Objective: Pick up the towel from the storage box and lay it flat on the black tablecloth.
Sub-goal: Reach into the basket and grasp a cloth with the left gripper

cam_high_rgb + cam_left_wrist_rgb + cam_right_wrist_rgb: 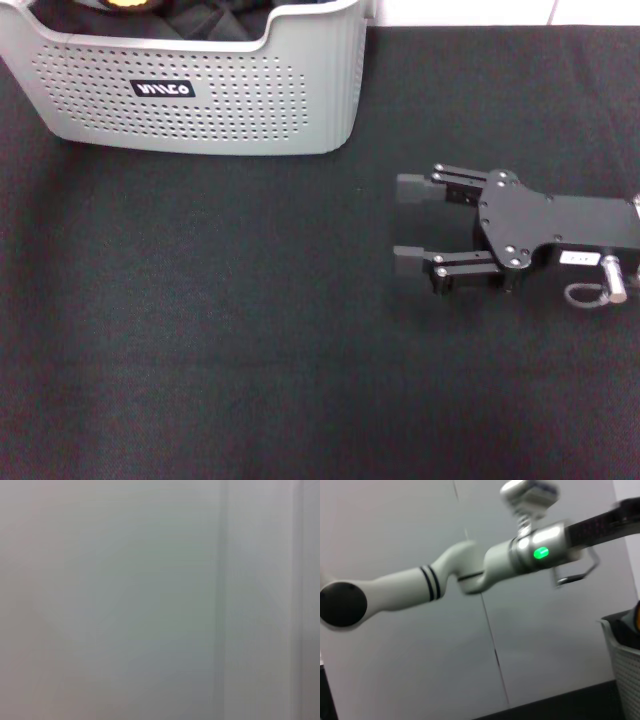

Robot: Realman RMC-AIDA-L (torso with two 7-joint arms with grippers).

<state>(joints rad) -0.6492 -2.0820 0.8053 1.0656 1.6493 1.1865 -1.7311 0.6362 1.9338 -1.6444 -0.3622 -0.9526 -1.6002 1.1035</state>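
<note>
Right gripper spread; towel seemingly orange in box.

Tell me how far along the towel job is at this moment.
Nothing looks done yet. The towel shows only as an orange-yellow scrap inside the storage box, and the black tablecloth has no towel on it. The right hand is out over the cloth beside the box, fingers open and holding nothing. The left arm is raised; its hand is partly in view. Reaching in, lifting the towel out and spreading it flat all remain.
</note>
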